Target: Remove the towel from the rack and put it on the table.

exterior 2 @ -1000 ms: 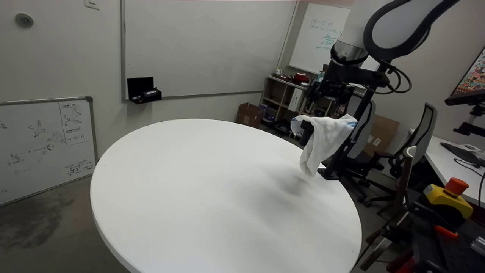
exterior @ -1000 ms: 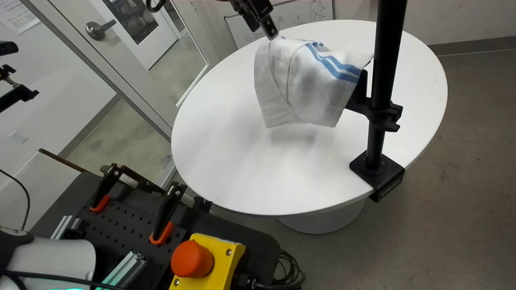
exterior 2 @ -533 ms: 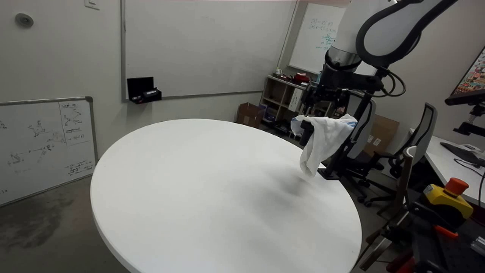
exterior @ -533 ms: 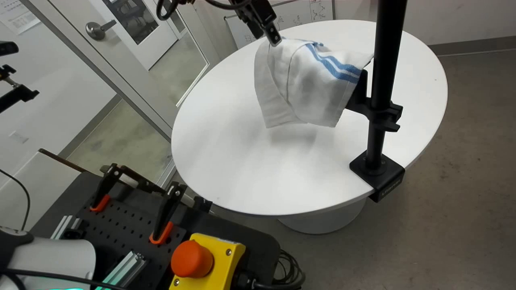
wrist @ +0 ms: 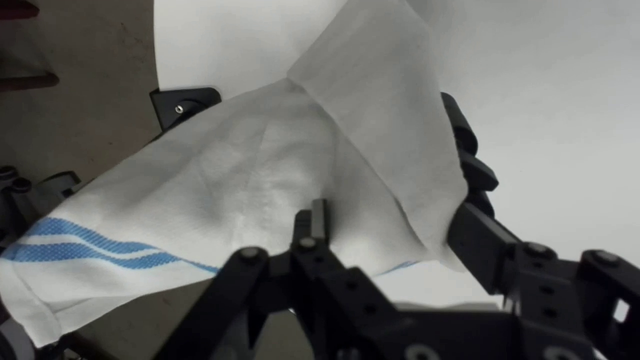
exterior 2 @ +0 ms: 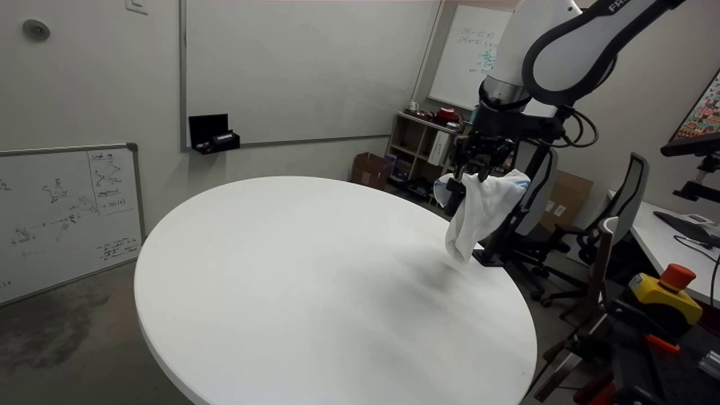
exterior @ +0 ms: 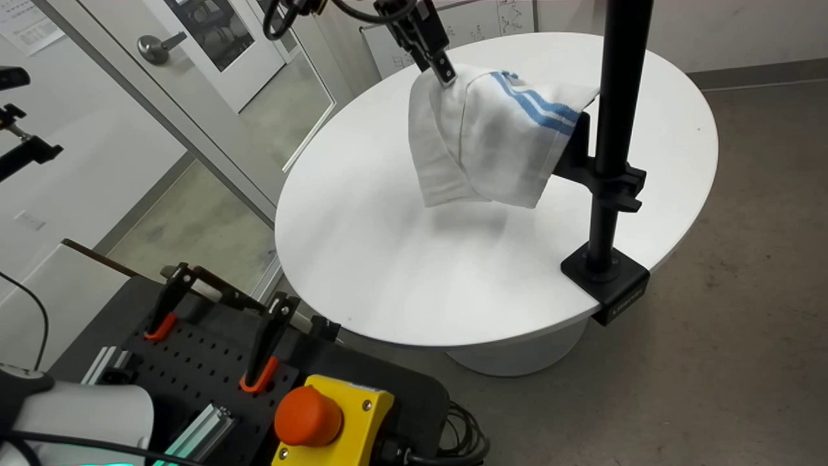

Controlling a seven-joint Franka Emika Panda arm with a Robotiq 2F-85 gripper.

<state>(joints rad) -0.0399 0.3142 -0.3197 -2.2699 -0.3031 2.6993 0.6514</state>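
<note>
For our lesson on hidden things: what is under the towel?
Parts of the black rack stick out from under the towel, with the white table below; the rack's draped stretch is hidden.

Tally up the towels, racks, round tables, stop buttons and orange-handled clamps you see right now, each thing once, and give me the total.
Towel: 1
Rack: 1
Round table: 1
Stop button: 1
Orange-handled clamps: 2
Total: 6
</note>
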